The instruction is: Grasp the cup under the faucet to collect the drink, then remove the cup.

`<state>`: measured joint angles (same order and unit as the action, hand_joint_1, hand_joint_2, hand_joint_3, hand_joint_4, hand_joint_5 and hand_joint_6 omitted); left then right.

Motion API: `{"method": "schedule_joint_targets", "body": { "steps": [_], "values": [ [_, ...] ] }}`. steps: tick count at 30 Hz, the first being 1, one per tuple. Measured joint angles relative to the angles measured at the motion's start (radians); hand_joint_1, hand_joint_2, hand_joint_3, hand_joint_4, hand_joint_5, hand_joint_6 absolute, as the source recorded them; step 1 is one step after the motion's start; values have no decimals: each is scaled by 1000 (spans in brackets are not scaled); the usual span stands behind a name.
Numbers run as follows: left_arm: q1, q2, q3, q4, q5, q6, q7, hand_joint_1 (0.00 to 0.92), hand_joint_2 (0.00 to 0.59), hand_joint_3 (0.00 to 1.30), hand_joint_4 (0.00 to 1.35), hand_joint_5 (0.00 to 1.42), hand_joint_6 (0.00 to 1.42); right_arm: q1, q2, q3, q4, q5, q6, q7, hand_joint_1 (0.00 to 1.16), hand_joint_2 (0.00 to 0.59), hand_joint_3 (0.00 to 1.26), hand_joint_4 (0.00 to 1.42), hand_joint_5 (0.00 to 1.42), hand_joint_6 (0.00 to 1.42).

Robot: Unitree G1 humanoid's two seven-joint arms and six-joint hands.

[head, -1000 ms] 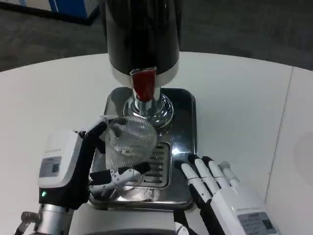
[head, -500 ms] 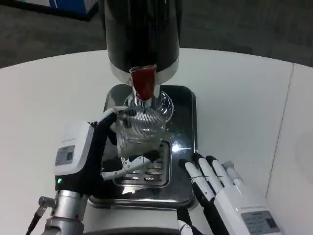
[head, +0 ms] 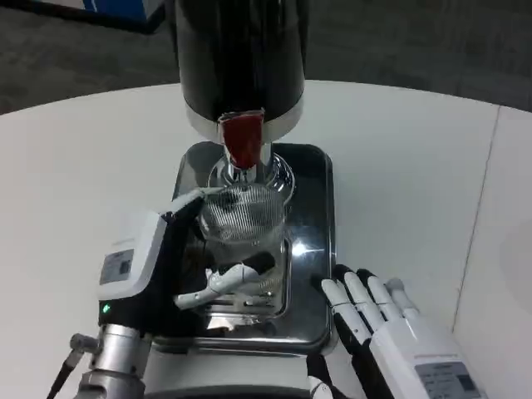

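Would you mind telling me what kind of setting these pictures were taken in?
Probably an office or lab drinks station: a black drink dispenser with a red tap stands on a steel drip tray atop a white table, over dark carpet.

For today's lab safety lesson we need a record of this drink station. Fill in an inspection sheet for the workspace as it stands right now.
Surface: white table, round-edged, with a seam at the right.
Job's things: clear ribbed cup upright on the drip tray, under the faucet with its red tap handle on the black dispenser. Whether drink is in the cup cannot be told.
Clutter: nothing seen.
Hands: left hand is letting go of the cup, fingers opening around its lower part. Right hand holds nothing, fingers spread beside the tray's right front corner.
Cables: thin dark cable by the left wrist.
Surroundings: dark carpet; blue object at top left.
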<state>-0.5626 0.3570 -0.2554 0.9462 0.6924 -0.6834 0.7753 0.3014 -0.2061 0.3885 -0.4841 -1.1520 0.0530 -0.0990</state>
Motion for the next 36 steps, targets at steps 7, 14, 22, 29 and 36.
{"method": "schedule_joint_targets", "body": {
  "steps": [7,14,22,29,36],
  "values": [
    [6,16,0,5,-33,-15,-26,0,27,165,120,399,225,-1,7,1,0,1,0,0,235,562,74,0,0,0],
    [15,18,9,3,-87,-31,-64,0,1,78,19,326,169,0,10,1,0,1,0,0,235,562,74,0,0,0],
    [91,18,156,-140,-417,-105,-329,0,89,67,1,241,103,4,15,2,0,1,1,0,235,562,74,0,0,0],
    [157,62,258,-367,-796,-74,-768,0,103,0,0,0,0,-1,29,9,0,1,1,0,235,562,74,0,0,0],
    [157,90,355,-542,-1278,325,-1325,0,95,0,0,0,0,-6,39,16,1,1,1,0,235,562,74,0,0,0]
  ]
}}
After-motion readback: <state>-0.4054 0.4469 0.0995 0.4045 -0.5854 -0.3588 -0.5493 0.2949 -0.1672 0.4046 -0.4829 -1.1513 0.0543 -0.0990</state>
